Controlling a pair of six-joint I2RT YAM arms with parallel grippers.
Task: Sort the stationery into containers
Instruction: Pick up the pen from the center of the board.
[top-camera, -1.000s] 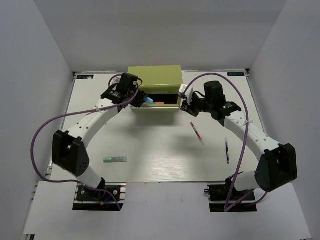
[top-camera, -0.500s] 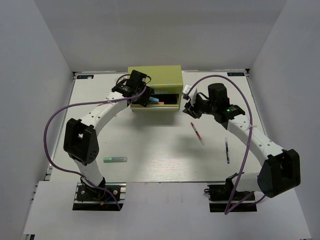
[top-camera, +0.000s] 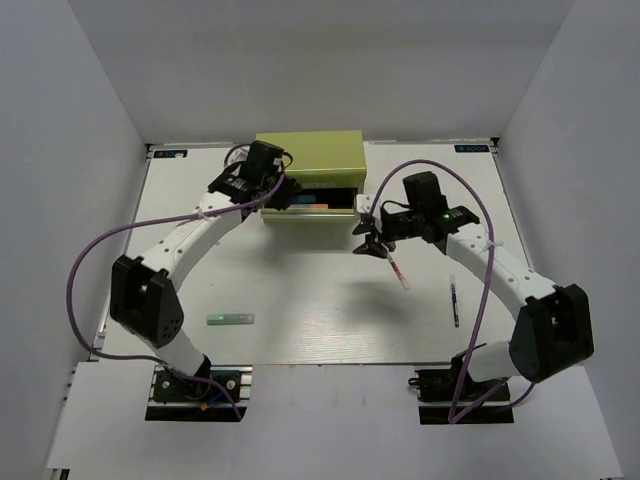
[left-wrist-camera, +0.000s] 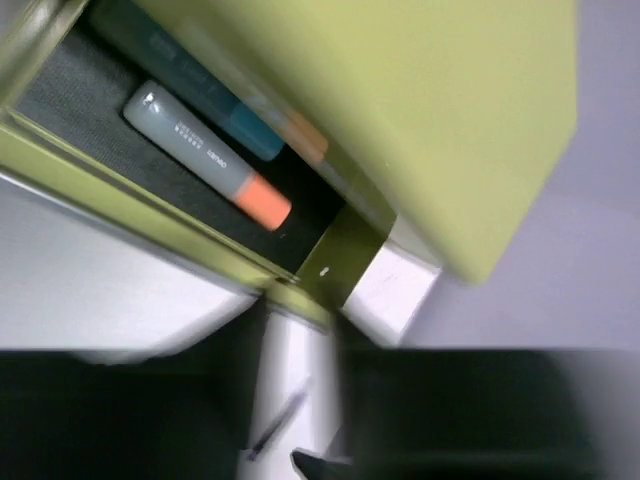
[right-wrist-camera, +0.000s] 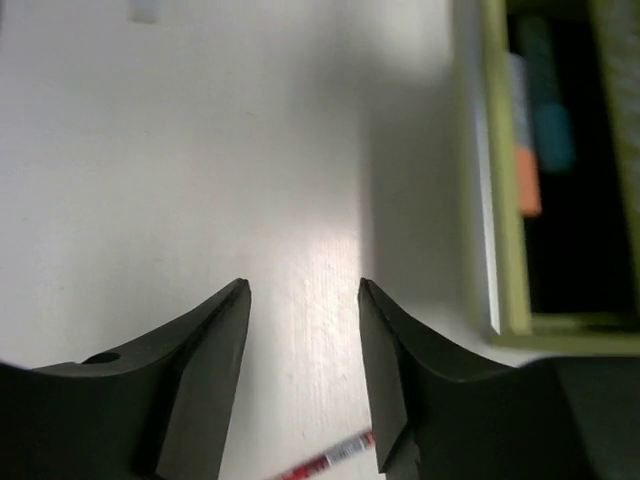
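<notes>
The olive tool chest (top-camera: 310, 155) stands at the back with its drawer (top-camera: 312, 216) pulled open. An orange/grey marker (left-wrist-camera: 205, 160) and a dark teal marker (left-wrist-camera: 215, 95) with a blue cap lie inside it. They also show in the right wrist view, orange tip (right-wrist-camera: 528, 185) and teal body (right-wrist-camera: 548, 115). My left gripper (top-camera: 284, 193) is at the drawer's left end, blurred in its wrist view (left-wrist-camera: 300, 350), with its jaws apart and empty. My right gripper (top-camera: 368, 241) is open and empty (right-wrist-camera: 303, 290) over the table, just beyond the red-white pen (top-camera: 395, 268) (right-wrist-camera: 330, 463).
A thin dark blue pen (top-camera: 455, 302) lies on the table at the right. A pale green marker (top-camera: 231, 319) lies near the front left, and its end shows in the right wrist view (right-wrist-camera: 145, 10). White walls enclose the table.
My right gripper has moved away from the chest's right side, down over the far end of the red-white pen. My left gripper has drawn back a little from the drawer, leaving the teal marker inside.
</notes>
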